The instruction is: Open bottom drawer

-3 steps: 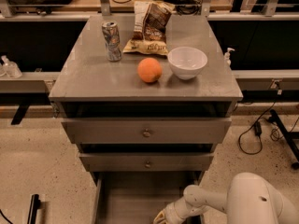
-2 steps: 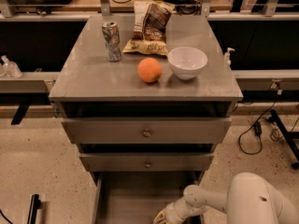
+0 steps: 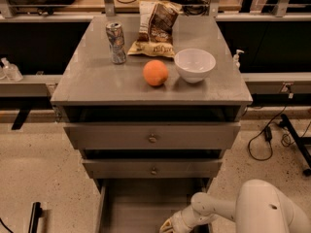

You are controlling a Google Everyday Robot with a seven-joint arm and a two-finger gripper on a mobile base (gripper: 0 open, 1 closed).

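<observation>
The grey metal cabinet (image 3: 150, 89) has three drawers, all standing out from its body. The bottom drawer (image 3: 138, 203) is pulled far out, its plain grey inside showing down to the frame's lower edge; its front and knob are below the view. My gripper (image 3: 167, 225) is at the bottom edge of the camera view, low over the drawer's near right part, on the end of my white arm (image 3: 221, 208). It is partly cut off by the frame.
The top drawer (image 3: 152, 136) and middle drawer (image 3: 153, 168) jut out slightly above. On the cabinet top sit a can (image 3: 115, 42), a chip bag (image 3: 155, 28), an orange (image 3: 155, 73) and a white bowl (image 3: 194, 64). Cables (image 3: 265, 135) lie on the floor at right.
</observation>
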